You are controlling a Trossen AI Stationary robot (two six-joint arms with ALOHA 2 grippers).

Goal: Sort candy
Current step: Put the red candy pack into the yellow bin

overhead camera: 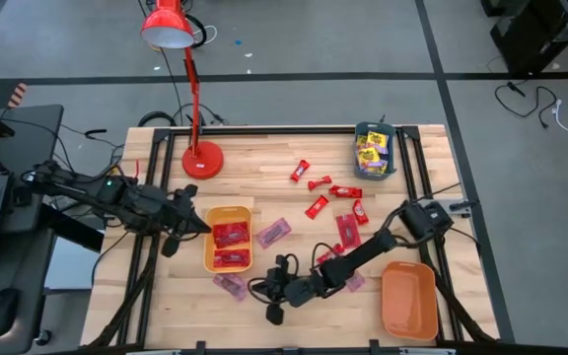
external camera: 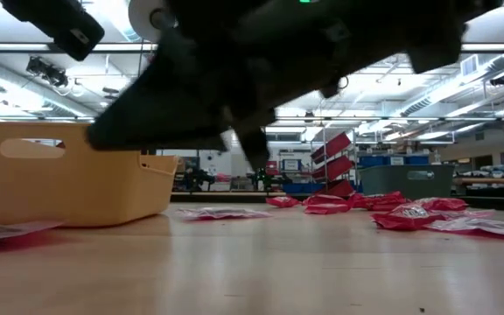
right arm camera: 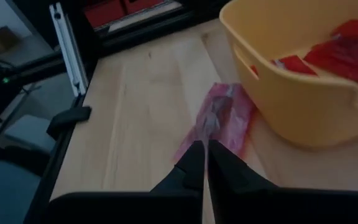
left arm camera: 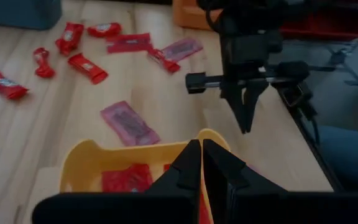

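Observation:
Red candy lies in the yellow tray. More red candy and pink packets are scattered over the middle of the table. My left gripper is shut and empty, hanging above the tray's left rim. My right gripper, also shut, points toward the table's left, just right of a pink packet that lies flat by the tray's near wall. In the low view its dark fingers hang clear of the tabletop.
A teal tray with yellow candy stands at the far right, and an orange tray at the near right. A red desk lamp stands at the far left. There is bare wood near the front edge.

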